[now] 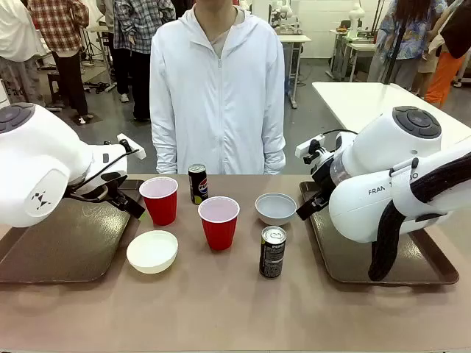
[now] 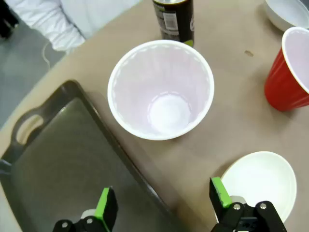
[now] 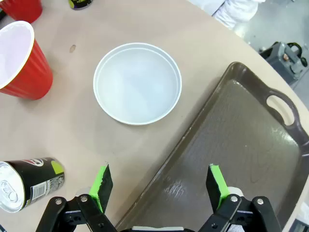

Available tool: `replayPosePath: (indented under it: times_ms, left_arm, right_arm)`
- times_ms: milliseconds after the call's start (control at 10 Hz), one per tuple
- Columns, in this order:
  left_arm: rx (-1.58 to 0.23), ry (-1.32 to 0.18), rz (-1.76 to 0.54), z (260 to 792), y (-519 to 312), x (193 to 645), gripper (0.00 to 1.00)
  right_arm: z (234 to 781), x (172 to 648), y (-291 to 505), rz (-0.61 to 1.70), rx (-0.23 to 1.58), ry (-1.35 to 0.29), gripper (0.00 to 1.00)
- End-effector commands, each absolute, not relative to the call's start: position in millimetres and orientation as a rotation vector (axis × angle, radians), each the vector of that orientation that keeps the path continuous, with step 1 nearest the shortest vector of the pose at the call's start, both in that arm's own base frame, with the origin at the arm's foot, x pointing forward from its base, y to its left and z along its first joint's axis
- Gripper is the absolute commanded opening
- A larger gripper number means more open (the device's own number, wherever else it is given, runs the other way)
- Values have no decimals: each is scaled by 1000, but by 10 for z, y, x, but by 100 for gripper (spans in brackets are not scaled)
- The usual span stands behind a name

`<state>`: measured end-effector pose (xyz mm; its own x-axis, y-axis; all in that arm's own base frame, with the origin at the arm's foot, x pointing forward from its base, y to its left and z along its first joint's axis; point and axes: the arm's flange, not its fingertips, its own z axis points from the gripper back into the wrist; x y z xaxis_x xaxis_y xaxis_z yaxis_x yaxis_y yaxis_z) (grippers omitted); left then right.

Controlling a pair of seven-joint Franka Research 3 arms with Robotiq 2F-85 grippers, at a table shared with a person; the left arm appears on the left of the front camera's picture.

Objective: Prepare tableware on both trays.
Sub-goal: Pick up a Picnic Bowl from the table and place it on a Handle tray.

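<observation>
Tabletop (image 1: pixel 221 316), matte tan, bears two dark trays (image 1: pixel 66 246) (image 1: pixel 342 262); bystanders (image 1: pixel 59 37) fill room behind.

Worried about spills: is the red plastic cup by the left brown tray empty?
Empty: left wrist view looks into the red plastic cup, showing its bare white bottom.

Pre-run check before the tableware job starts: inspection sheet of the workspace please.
Surface: brown table, one small dark spot.
Job's things: left tray and right tray at the sides; standing on the table between them: left red cup, right red cup, cream bowl, grey bowl, far can, near can.
Clutter: nothing seen.
Claws: left claw open over the left tray's rim, by the left red cup; right claw open over the right tray's rim, by the grey bowl.
Cables: black sleeved hose on the right arm; thin black cable at the left wrist.
Surroundings: person at the far side; more people and other tables behind.
</observation>
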<state>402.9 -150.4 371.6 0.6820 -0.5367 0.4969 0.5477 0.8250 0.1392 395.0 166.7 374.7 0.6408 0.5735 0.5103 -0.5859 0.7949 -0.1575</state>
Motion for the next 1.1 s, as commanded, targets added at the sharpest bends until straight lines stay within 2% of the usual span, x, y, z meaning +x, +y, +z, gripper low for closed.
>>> replayPosePath:
  times_ms: [0, 1000]
  left_arm:
    - [-21, -551, -608, 3716, -1504, 4028, 100]
    - [-21, -551, -608, 3716, -1504, 4028, 100]
  right_arm:
    - [3747, 3950, 1667, 661, 23, -574, 100]
    - [3747, 3950, 1667, 661, 23, -574, 100]
